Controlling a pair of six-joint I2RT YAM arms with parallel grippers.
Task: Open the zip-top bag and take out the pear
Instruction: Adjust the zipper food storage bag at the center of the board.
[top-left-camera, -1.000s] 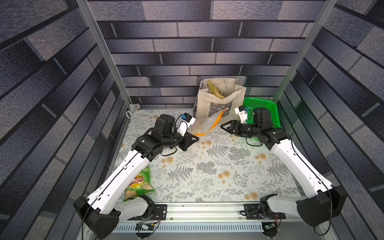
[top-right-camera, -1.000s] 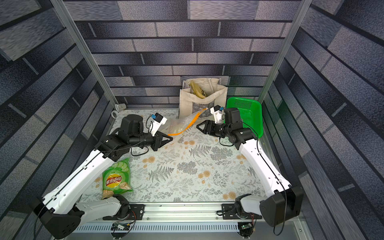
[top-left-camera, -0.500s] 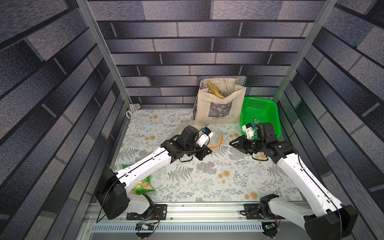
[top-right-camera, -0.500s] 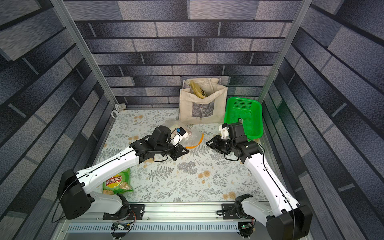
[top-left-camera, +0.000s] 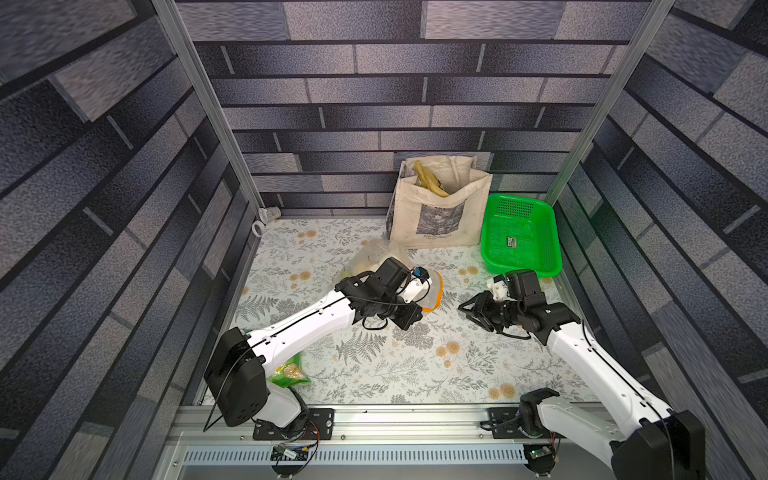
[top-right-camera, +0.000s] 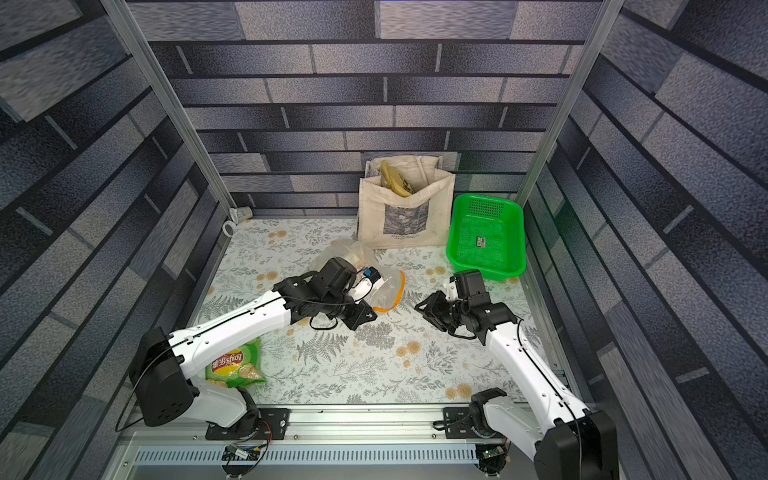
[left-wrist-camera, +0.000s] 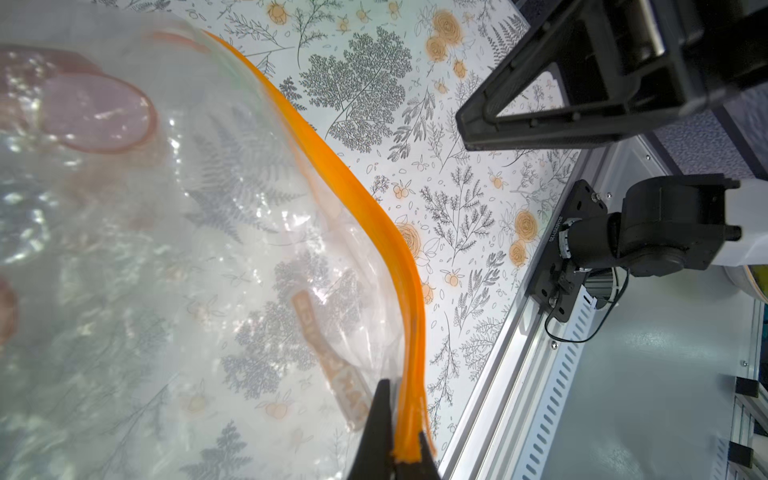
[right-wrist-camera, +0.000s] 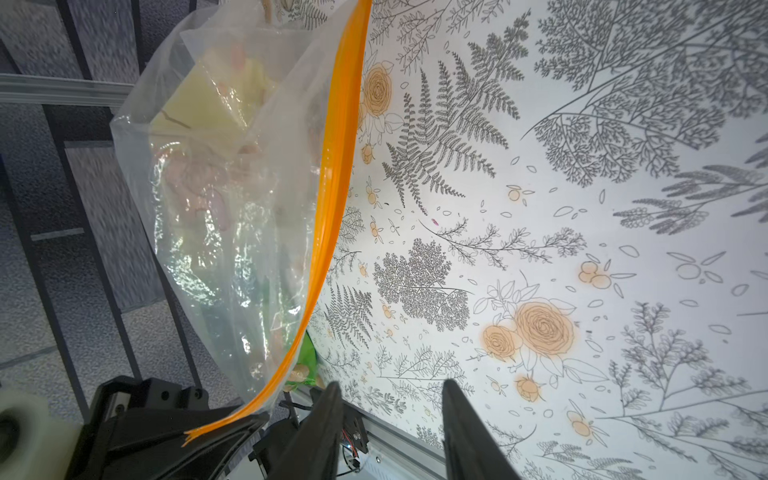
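The zip-top bag lies crumpled on the floral table mid-back, and its orange zip strip curves along the right edge. My left gripper is shut on one end of that strip, which the right wrist view also shows. Through the plastic, a pale yellow pear sits deep in the bag. My right gripper hovers to the right of the bag, apart from it. It is open, with nothing between its fingers.
A beige tote bag holding bananas stands at the back wall. A green basket sits to its right. A green crisp packet lies front left beside the left arm's base. A small white cup sits in the back left corner.
Both arms came forward from beside the tote bag. The left dragged the bag along by its strip. The right gripper, earlier at the strip's far end, now stands apart from it.
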